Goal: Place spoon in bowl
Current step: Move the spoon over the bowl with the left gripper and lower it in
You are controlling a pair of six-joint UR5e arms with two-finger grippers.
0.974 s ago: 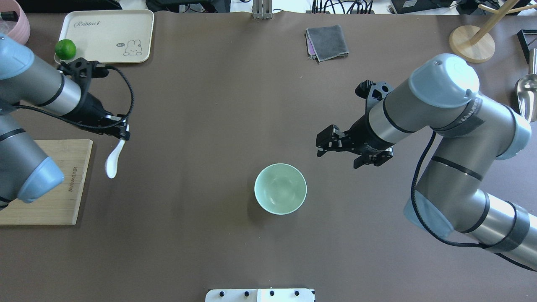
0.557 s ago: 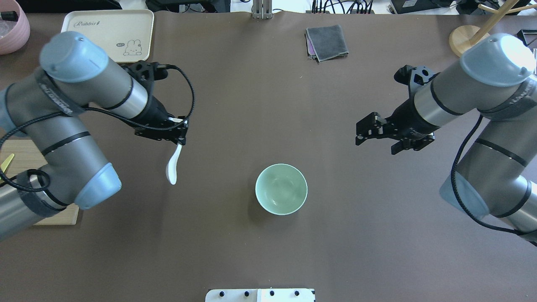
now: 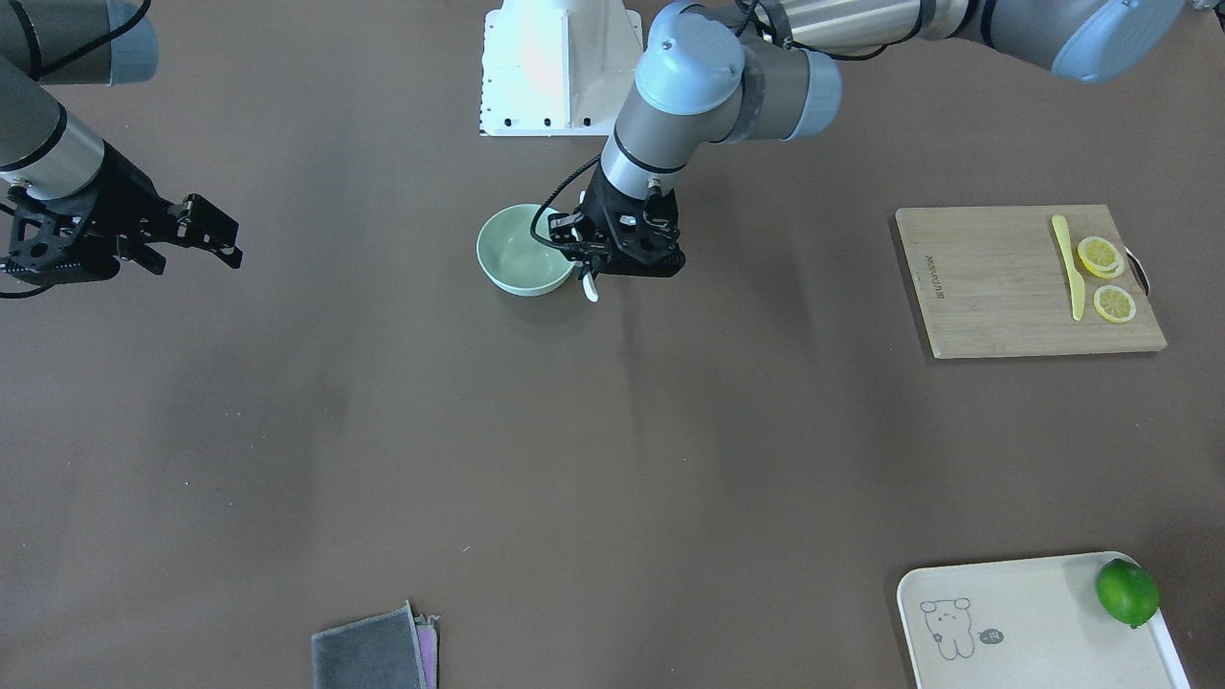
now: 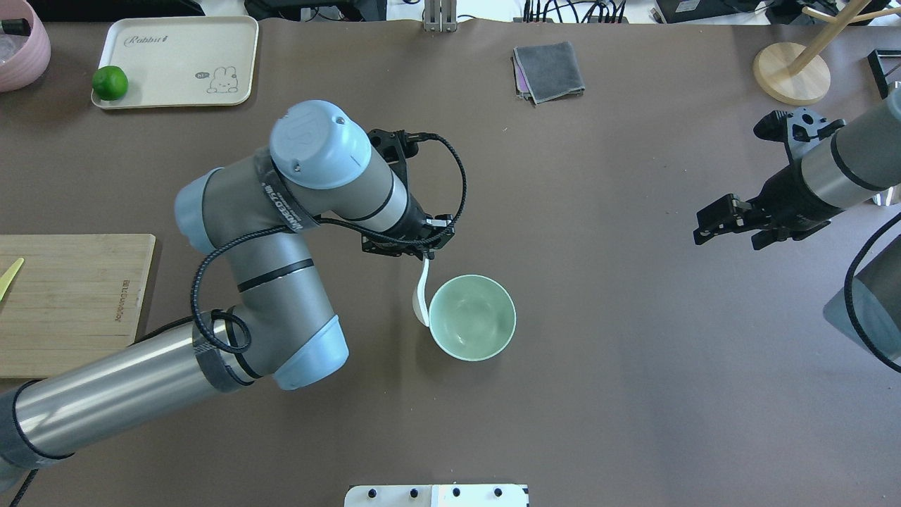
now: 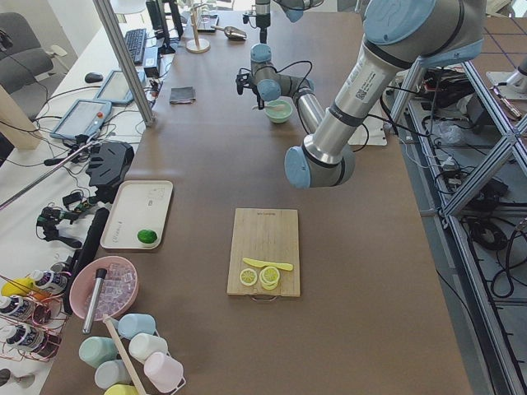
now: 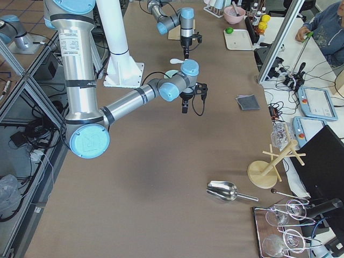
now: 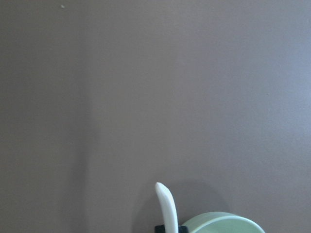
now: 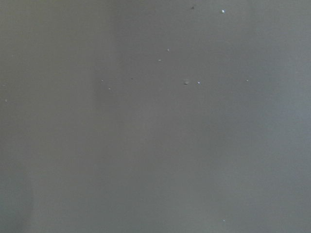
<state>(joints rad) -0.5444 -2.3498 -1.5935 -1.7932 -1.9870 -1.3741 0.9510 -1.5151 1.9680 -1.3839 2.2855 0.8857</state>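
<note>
Now moved beside the mint-green bowl [image 4: 473, 320], the shiny white spoon [image 4: 421, 297] hangs pinched in the left gripper [image 4: 426, 258].

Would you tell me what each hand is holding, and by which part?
The left hand holds the spoon by its handle end; the right hand holds nothing.

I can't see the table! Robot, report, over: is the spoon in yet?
Left gripper shut on small white soup spoon. Spoon hangs beside round mint-green bowl, not in. Right gripper open, empty. Nothing between.
</note>
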